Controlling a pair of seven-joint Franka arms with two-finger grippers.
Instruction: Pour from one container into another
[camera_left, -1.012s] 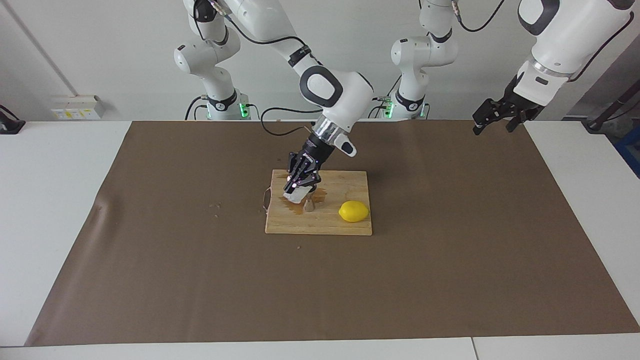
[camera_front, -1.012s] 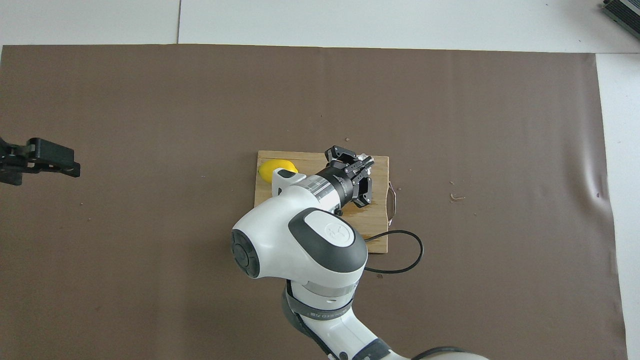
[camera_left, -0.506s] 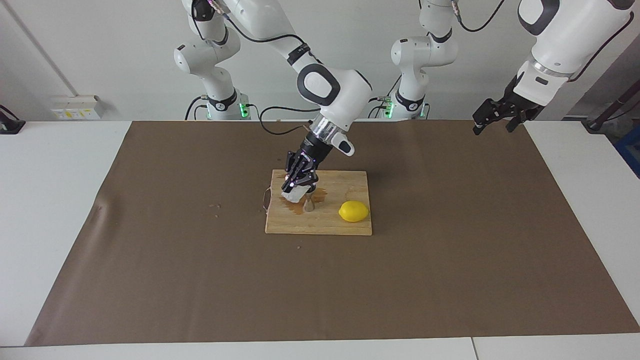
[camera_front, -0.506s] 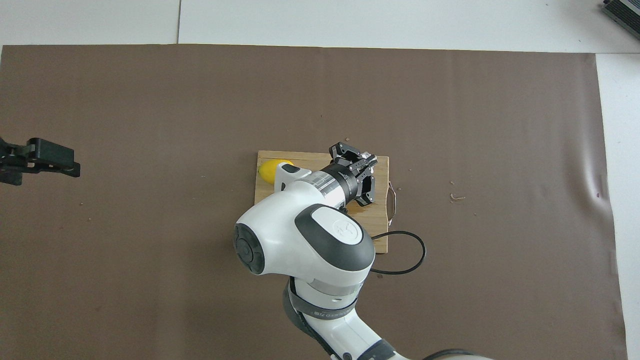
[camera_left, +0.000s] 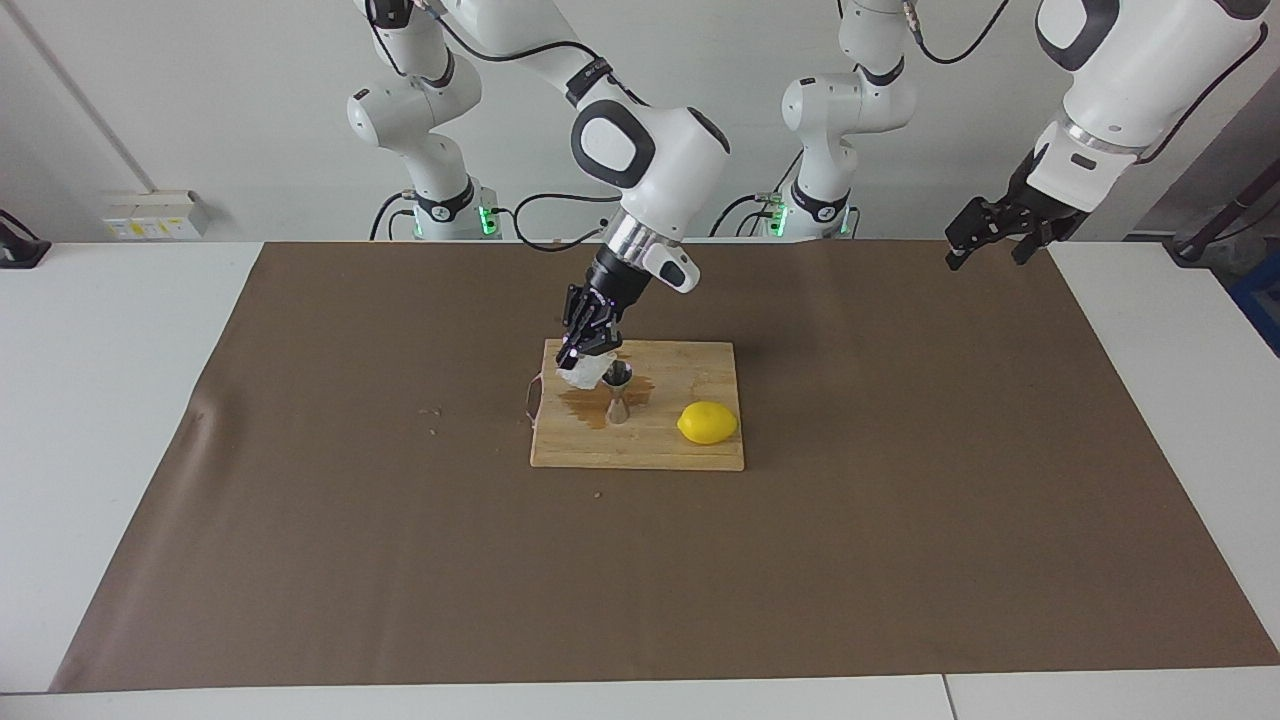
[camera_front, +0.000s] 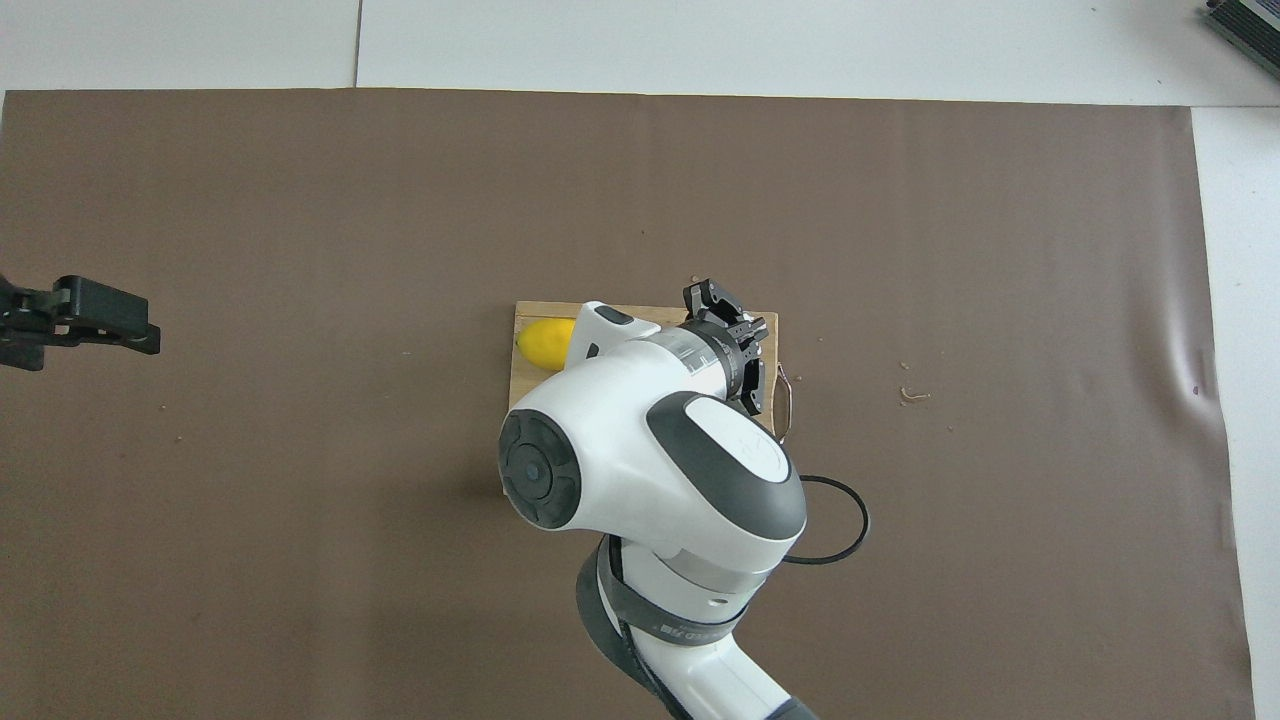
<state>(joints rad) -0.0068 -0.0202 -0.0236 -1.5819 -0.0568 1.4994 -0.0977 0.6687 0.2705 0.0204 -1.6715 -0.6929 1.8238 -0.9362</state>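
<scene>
Over the cutting board (camera_left: 690, 452), the right gripper (camera_left: 585, 352) clamps the tilted glass cup (camera_left: 582, 376), its mouth just beside the jigger (camera_left: 618, 395) standing upright on the board. A lemon (camera_left: 707, 422) lies on the board beside the jigger. The left gripper (camera_left: 990, 240) waits open, well apart from the board.

Jigger (camera_left: 618, 394) and lemon (camera_left: 707, 423) on board (camera_left: 690, 452).
</scene>
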